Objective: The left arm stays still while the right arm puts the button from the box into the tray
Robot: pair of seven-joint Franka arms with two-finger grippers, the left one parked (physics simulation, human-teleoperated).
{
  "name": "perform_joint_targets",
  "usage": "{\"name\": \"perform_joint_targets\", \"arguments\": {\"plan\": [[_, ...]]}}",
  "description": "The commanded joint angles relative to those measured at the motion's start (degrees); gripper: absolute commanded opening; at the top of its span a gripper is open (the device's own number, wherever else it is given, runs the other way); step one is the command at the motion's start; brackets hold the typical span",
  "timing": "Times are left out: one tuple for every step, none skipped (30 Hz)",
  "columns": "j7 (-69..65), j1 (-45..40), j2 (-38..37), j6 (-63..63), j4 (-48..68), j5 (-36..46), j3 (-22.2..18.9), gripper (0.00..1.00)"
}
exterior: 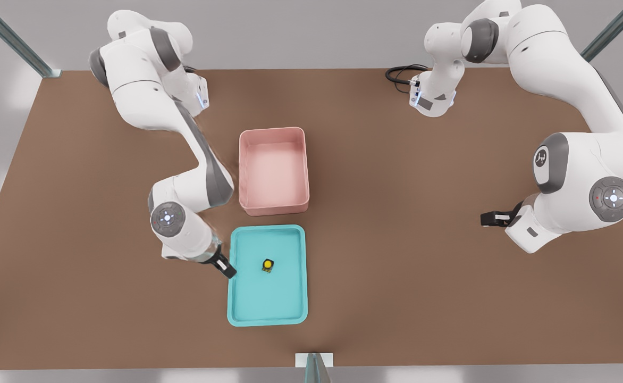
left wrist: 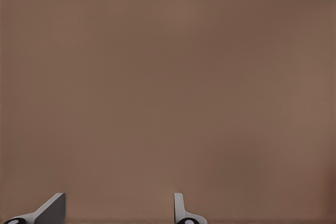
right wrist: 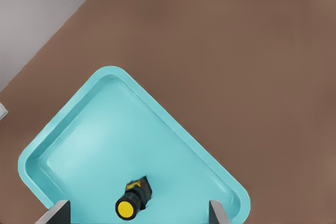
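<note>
Button (exterior: 267,265): lies on the tray (exterior: 247,303) floor, mid-tray, toward its box-side (exterior: 273,205) end. Gripper (exterior: 225,268): over the tray's long edge, fingers spread wide, holding nothing.

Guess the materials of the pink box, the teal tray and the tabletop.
Box: looks like moulded plastic, matte pink, with rounded corners and smooth walls. Tray: likely the same kind of plastic, teal, with a soft sheen on its floor. Table: flat matte brown, no visible grain, so board or laminate; unclear. The gripper sits open at the tray's edge, and the button rests inside.
</note>
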Motion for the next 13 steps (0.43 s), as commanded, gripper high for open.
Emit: {"name": "perform_joint_targets", "arguments": {"plan": [[-45.8, -2.6, -8.2, -7.1, -8.4, 4.7, -7.3, 1.0], [-58.5, -6.9, -15.3, -10.2, -16.0, 4.0, -7.9, 1.0], [-66.5, -11.5, -19.8, -20.2, -16.2, 1.3, -8.3, 1.0], [-66.9, -11.8, -22.3, -17.9, -21.7, 1.3, -8.2, 1.0], [-66.6, -11.6, -25.8, -13.5, -27.3, 1.3, -7.9, 1.0], [-66.4, -11.5, -25.5, -13.6, -26.4, 1.3, -7.6, 1.0], [-66.0, -11.5, -25.4, -13.7, -25.9, 1.3, -7.6, 1.0], [-66.0, -11.5, -25.2, -13.6, -25.9, 1.3, -7.5, 1.0], [-66.1, -11.6, -24.1, -13.7, -24.7, 1.3, -7.6, 1.0], [-66.2, -11.5, -23.8, -13.7, -24.1, 1.3, -7.5, 1.0], [-66.3, -11.5, -23.7, -13.9, -24.1, 1.3, -7.5, 1.0], [-66.4, -11.5, -23.7, -13.9, -24.2, 1.3, -7.5, 1.0], [-66.5, -11.5, -23.7, -14.2, -24.2, 1.3, -7.5, 1.0]]}}
